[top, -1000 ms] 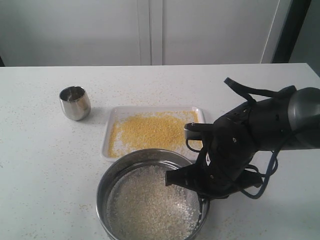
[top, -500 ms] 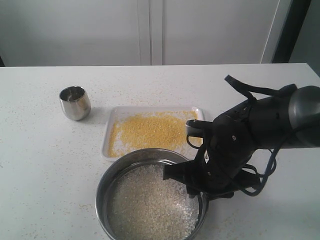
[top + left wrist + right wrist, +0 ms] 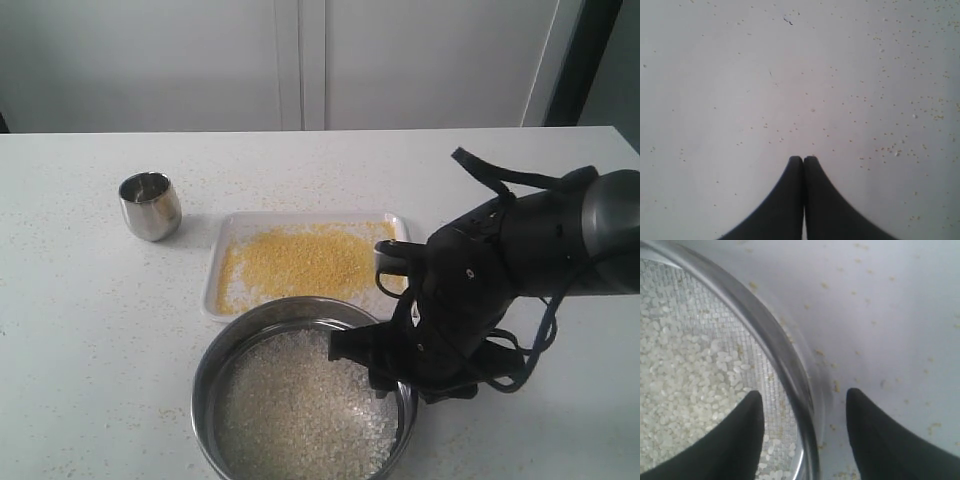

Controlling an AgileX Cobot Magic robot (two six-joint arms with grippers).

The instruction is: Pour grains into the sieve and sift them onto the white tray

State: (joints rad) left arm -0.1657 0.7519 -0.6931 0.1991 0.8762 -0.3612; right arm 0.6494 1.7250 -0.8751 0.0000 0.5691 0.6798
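Jaws of the right gripper stood parted astride the sieve rim, whitish grains inside; the left gripper was pinched shut above the table.

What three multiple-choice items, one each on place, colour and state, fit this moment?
1. In the exterior view the cup stands:
A) left of the tray
B) on it
C) behind the arm

2. The grains on the tray are:
A) white
B) yellow
C) brown

3. The right gripper is:
A) shut
B) open, astride the rim of the sieve
C) holding the cup

Answers:
1 A, the cup sits apart, off the tray's left edge.
2 B, a yellow layer covers the tray.
3 B, the jaws stand apart, one on each side of the rim.
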